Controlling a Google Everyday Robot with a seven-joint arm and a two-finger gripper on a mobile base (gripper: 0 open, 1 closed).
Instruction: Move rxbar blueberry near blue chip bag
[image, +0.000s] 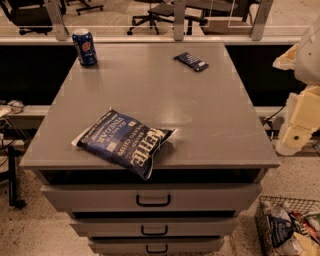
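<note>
The rxbar blueberry (191, 61) is a small flat dark-blue bar with white lettering, lying at the far right of the grey cabinet top (200, 110). The blue chip bag (125, 141) is a large dark-blue "Kettle" bag lying at the near left, its lower end hanging slightly over the front edge. My arm and gripper (296, 134) are cream-white and sit off the cabinet's right side, raised well above the top's height. They are far from both the bar and the bag and touch neither.
A blue soda can (84, 47) stands upright at the far left corner. The cabinet has drawers with dark handles (153, 201) below. A wire basket of snack packets (290, 227) sits on the floor at the lower right. Office chairs stand behind a rail at the back.
</note>
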